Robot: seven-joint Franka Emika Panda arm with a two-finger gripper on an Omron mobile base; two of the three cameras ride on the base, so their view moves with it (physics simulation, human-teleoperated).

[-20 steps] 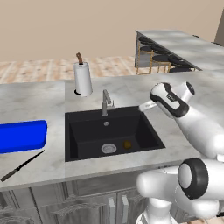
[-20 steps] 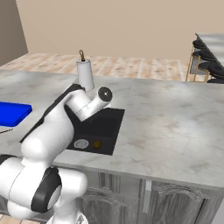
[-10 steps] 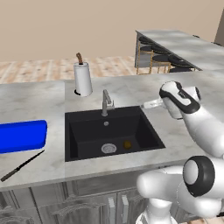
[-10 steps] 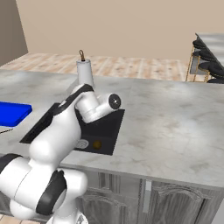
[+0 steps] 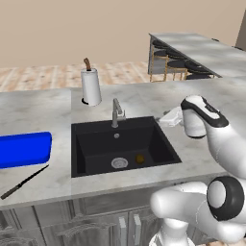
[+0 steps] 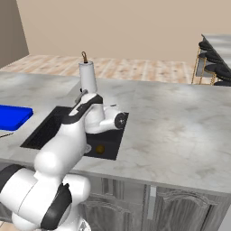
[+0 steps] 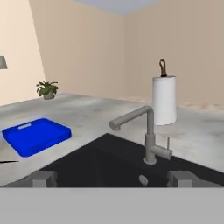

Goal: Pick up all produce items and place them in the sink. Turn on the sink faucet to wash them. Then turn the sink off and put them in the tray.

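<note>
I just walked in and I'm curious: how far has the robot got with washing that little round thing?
Done: the produce item lies in the sink beside the drain. In hand: the empty end effector faces the faucet; no water visible. Left: wash, turn off, move the item to the blue tray.

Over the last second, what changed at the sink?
The arm swung its hand further toward the right side of the sink, as the left base view shows it; the end effector now sits over the counter by the right rim, pointing at the faucet. Nothing was grasped or released. The produce item stayed in the basin by the drain, and the tray, knife and paper-towel roll stayed put.
</note>
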